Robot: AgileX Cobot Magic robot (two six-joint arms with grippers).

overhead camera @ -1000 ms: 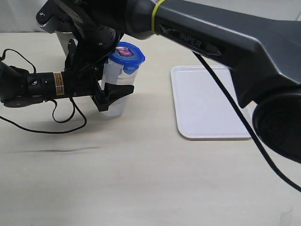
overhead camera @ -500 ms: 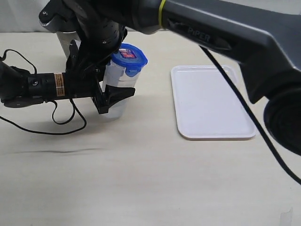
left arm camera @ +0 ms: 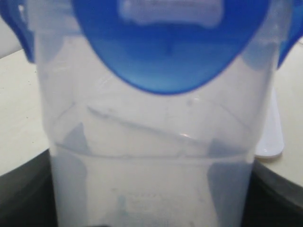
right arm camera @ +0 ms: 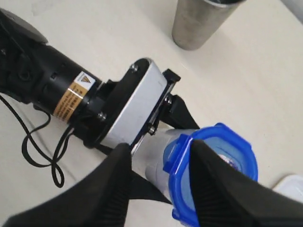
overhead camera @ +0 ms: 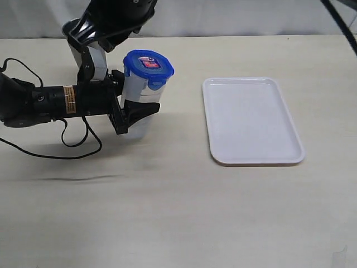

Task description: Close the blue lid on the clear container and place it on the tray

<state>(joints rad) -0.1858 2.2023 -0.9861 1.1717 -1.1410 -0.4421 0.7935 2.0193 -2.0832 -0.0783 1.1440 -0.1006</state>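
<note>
The clear container (overhead camera: 136,106) is held tilted a little above the table, left of the middle, and my left gripper (overhead camera: 139,111) is shut on its body from the left. In the left wrist view the container (left arm camera: 151,156) fills the frame, with dark fingers (left arm camera: 279,198) on either side. The blue lid (overhead camera: 148,66) sits on its rim, red label up. My right gripper (right arm camera: 158,146) hangs open just above the lid (right arm camera: 222,156). One finger is over the lid and the other over the left gripper's mount, and it holds nothing. The white tray (overhead camera: 254,120) lies to the right, with nothing on it.
A grey steel cup (right arm camera: 199,21) stands behind the left gripper. The right arm (overhead camera: 120,14) leaves the exterior view at the top. A black cable (overhead camera: 61,151) loops on the table under the left arm. Bare table lies between the container and the tray.
The right arm has lifted up and off the lid and now shows only at the top of the view. The lid stays on the container, and the left gripper has not moved.
</note>
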